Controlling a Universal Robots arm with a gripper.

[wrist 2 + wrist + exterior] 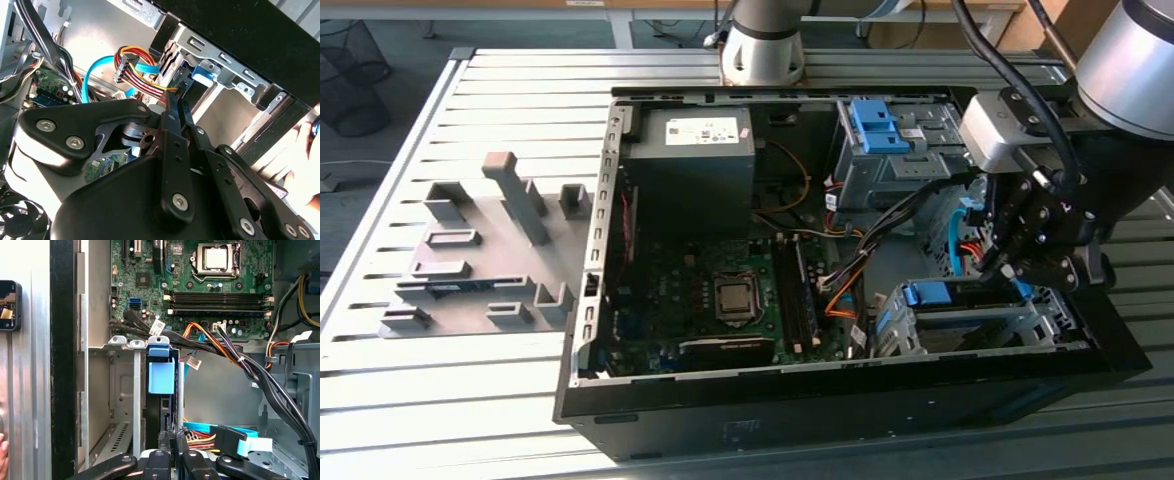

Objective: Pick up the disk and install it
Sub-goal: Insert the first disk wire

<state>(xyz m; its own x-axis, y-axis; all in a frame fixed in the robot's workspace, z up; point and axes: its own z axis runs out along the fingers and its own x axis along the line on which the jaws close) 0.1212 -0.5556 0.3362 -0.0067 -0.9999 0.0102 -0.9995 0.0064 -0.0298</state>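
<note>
The disk (pixel 947 293) stands on edge in the grey metal drive cage (pixel 974 325) at the near corner of the open computer case, on the exterior view's right. Its blue plastic rail shows at the top. In the first wrist view the disk (pixel 161 375) is edge-on, a blue end piece over a dark slab between the cage walls. My gripper (pixel 1007 280) hangs right over it, fingers shut, and no part of the disk shows between them. Both wrist views look along the gripper (pixel 176 102) (pixel 170 436) down to the disk (pixel 205 72). Contact cannot be made out.
The case holds a dark grey power supply (pixel 687 150), a motherboard (pixel 720 290), loose cable bundles (pixel 854 285) and an upper cage with a blue latch (pixel 874 125). A grey fixture (pixel 480 250) lies on the slatted table (pixel 454 400). A person's hand (pixel 305 165) is beside the case.
</note>
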